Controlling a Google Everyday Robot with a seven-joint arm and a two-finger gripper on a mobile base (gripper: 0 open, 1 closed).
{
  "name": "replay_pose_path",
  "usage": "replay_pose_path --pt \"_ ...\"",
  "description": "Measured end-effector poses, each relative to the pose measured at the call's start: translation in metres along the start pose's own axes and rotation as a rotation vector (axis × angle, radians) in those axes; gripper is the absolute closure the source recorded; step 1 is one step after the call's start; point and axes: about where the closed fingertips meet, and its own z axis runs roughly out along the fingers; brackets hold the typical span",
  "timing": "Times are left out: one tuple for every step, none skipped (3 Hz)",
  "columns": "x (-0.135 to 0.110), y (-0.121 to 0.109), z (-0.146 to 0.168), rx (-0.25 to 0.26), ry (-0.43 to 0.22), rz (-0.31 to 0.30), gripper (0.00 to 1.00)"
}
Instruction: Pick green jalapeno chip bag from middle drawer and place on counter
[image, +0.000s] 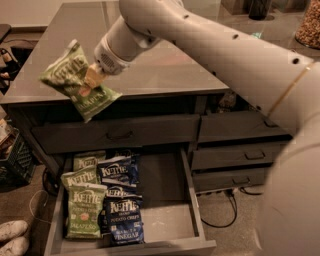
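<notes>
Claw (91, 76) at the front-left corner of the surface (165, 70), in the air over its front edge. It is clamped on the green jalapeno chip bag (62, 72), gripping it near the middle. The bag hangs tilted, top end up and left, bottom end down and right. Its lower part overlaps the front edge of the surface in this view; whether it touches the surface, cannot tell.

White arm (210, 45) reaches in from the right, crossing above the back and right side of the surface.

Below, the middle drawer (165, 200) stands pulled out. Its left half holds more bags lying flat: green bags (82, 207) along the left side, dark blue bags (122, 215) just beside them toward the centre, some overlapping. The right half is empty.

Floor at lower left: a pair of white shoes (12, 237).
</notes>
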Motion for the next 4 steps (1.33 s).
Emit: replay_pose_path --pt "-0.011 -0.027 0.0 0.005 0.021 0.013 1.0" --pt "-0.021 -0.051 0.0 0.007 0.043 0.026 1.0" --pt "-0.031 -0.072 0.002 0.01 0.066 0.034 1.0" --pt "-0.04 -0.089 0.006 0.011 0.086 0.038 1.0"
